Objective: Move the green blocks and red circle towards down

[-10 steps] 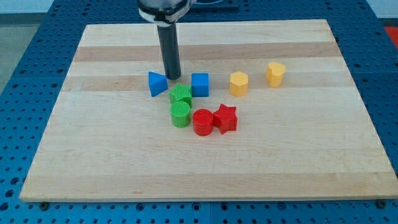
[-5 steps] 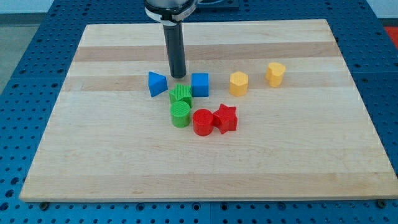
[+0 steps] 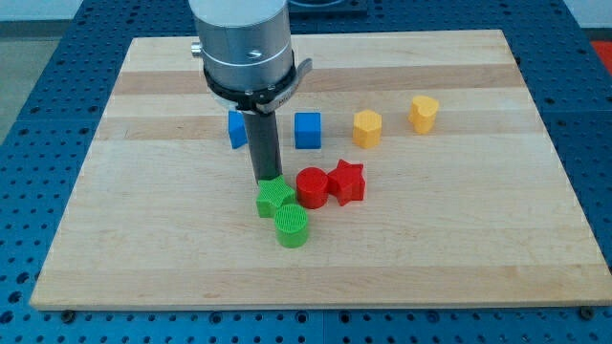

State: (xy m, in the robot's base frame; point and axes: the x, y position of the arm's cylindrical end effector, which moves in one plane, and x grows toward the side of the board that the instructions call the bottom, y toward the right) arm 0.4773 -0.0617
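My tip (image 3: pixel 267 180) rests against the top edge of a green block (image 3: pixel 274 198) near the board's middle. A green cylinder (image 3: pixel 292 225) touches that block just below and to its right. The red circle (image 3: pixel 312 187) sits right of my tip, beside the green block, and touches a red star (image 3: pixel 346 182) on its right. The rod and the arm's grey end (image 3: pixel 243 48) rise above the tip.
A blue triangle (image 3: pixel 237 128), partly hidden by the rod, and a blue cube (image 3: pixel 307 130) lie above the tip. Two yellow blocks (image 3: pixel 367 127) (image 3: pixel 425 113) sit at the upper right. The wooden board (image 3: pixel 459 239) ends on a blue perforated table.
My tip has moved down the view, between the blue blocks, pushing both green blocks down with it. The red blocks, blue blocks and yellow blocks stayed put.
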